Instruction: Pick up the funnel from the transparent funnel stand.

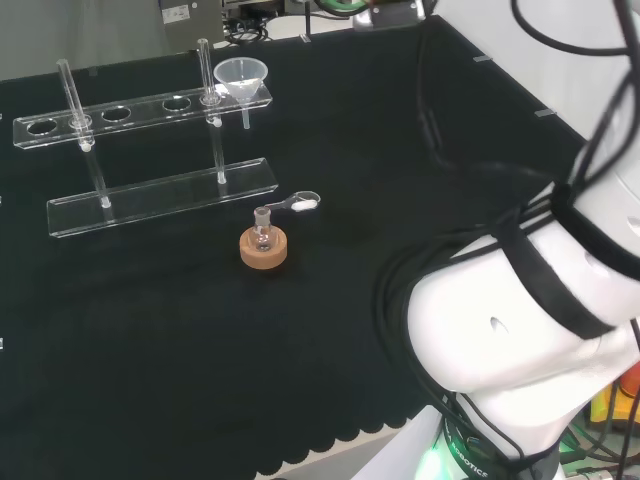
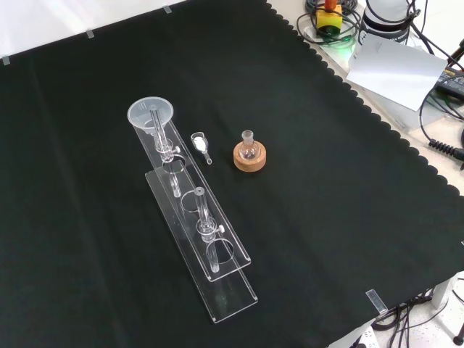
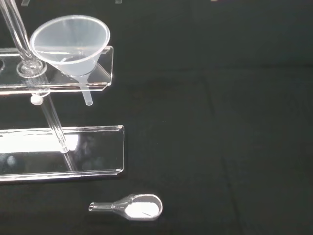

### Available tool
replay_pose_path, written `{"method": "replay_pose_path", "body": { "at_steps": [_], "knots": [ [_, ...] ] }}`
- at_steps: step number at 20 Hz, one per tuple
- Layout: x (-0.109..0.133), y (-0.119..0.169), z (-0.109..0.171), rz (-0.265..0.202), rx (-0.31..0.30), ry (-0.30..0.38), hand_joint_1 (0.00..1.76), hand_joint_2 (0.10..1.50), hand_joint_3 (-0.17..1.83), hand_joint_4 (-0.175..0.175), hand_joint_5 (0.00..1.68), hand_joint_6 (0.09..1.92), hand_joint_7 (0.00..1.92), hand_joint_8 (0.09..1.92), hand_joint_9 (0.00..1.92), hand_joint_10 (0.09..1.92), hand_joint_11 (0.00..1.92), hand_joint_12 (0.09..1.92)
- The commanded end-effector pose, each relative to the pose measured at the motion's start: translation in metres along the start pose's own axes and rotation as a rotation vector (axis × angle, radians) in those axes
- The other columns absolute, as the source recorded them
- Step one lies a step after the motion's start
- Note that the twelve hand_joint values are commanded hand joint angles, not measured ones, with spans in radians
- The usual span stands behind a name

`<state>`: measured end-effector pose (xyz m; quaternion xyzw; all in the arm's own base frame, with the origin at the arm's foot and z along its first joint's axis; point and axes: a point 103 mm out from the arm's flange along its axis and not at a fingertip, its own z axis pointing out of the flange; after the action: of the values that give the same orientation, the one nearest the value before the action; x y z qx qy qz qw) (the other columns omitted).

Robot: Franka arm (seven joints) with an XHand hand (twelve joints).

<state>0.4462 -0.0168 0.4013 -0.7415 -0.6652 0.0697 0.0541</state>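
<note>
Head view: clear funnel sits in the end hole of the transparent funnel stand, at the stand's right end as this view shows it, stem hanging below the upper shelf. A small round flask stands on a cork ring in front of the stand, and just beside it, to the right, lies a small glass scoop with white powder in its bowl. The arm's white links take the lower right, well apart from the stand.

Front view: the funnel is at the far end of the stand, seated and upright. Scoop lies between stand and cork ring. Nothing touches the funnel.

Wrist view: the funnel is in the end hole of the upper shelf, stem pointing down through it, with the scoop on the cloth nearby. The camera appears to look at the funnel from some way off.

Hand state: cannot tell, neither how open it is nor whether it has hold of anything.

Judgement: approach step, funnel not yet grasped. Next move probably calls for bringing the hand to the funnel's rim, closing on the cone, and lifting straight up so the stem clears the hole without tipping the stand or catching the upright rod beside it
</note>
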Motion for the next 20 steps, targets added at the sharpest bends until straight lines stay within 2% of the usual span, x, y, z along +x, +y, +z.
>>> {"method": "replay_pose_path", "body": {
  "at_steps": [1, 12, 20],
  "knots": [
    [0.022, 0.066, 0.016, -0.087, 0.010, -0.044, 0.02, 1.14, 0.33, -0.006, 0.18, 0.09, 0.01, 0.40, 0.16, 0.65, 0.02, 1.42],
    [0.058, 0.103, 0.044, -0.136, 0.132, -0.091, 0.38, 1.00, 0.24, -0.009, 0.18, 0.09, 0.01, 0.54, 0.25, 0.71, 0.09, 1.43],
    [0.077, 0.123, 0.065, -0.172, 0.174, -0.080, 0.44, 0.98, 0.24, -0.009, 0.18, 0.09, 0.00, 0.56, 0.27, 0.72, 0.14, 1.43]
  ]
}}
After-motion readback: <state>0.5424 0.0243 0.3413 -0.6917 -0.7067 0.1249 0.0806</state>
